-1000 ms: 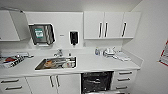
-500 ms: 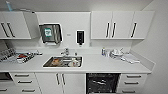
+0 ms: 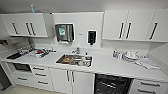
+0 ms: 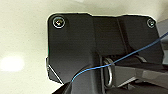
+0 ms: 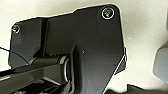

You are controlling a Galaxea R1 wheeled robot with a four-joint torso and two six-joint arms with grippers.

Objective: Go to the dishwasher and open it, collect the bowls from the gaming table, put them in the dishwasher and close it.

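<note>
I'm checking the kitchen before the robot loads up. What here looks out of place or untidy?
Nothing looks spilled or broken. The sink holds a pile of unwashed items, and more clutter sits on the countertop at the far left. The dark unit under the counter shows wire racks; whether its door is down cannot be told.

This was a small office kitchen. A long white worktop (image 3: 107, 65) ran along the wall, with a shiny steel sink (image 3: 74, 60) set into it. White cupboards with dark bar handles (image 3: 130, 25) hung above. A grey paper towel box (image 3: 64, 33) and a black soap box (image 3: 91, 37) were fixed to the wall. Washed dishes (image 3: 131, 55) sat by the sink.
</note>
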